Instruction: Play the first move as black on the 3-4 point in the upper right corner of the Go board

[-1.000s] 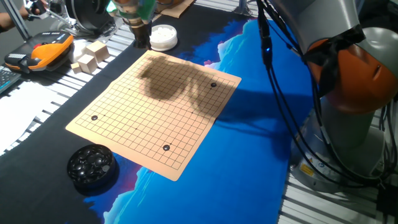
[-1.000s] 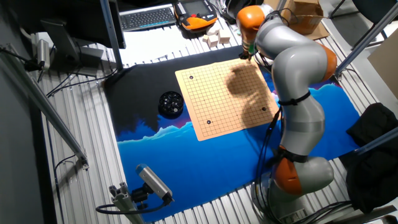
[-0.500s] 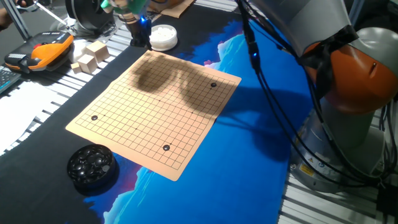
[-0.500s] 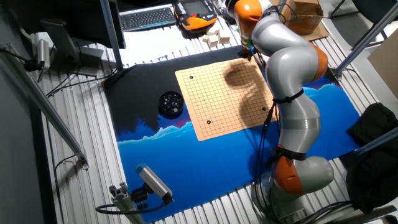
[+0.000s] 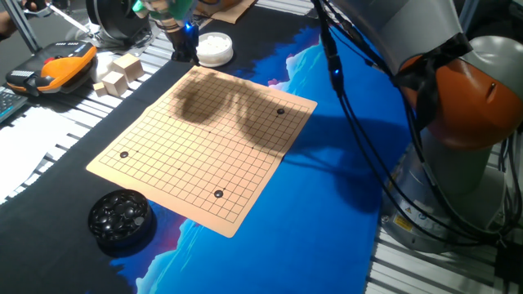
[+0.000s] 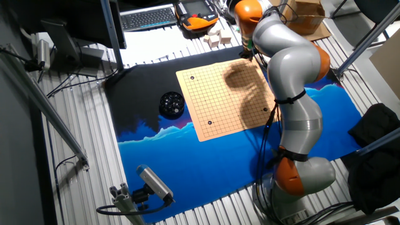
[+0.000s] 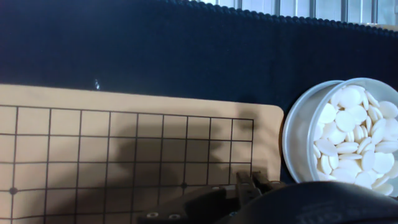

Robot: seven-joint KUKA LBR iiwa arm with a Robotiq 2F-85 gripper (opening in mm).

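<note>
Sitting in a round black bowl (image 5: 121,218) off the near-left corner of the board (image 5: 204,139), the black stones (image 5: 119,214) lie heaped together; the same bowl (image 6: 171,103) shows at the board's left in the other fixed view. Three black stones already lie on the grid: one (image 5: 281,111) at the right, one (image 5: 124,154) at the left, one (image 5: 218,193) near the front edge. The gripper (image 5: 185,49) hangs over the far corner of the board, just beside a white bowl (image 5: 214,48) of white stones (image 7: 351,140). Its fingers are nearly together. The board rests on a dark and blue mat on the tabletop (image 5: 327,163). Wooden blocks (image 5: 119,73) sit far left.
</note>
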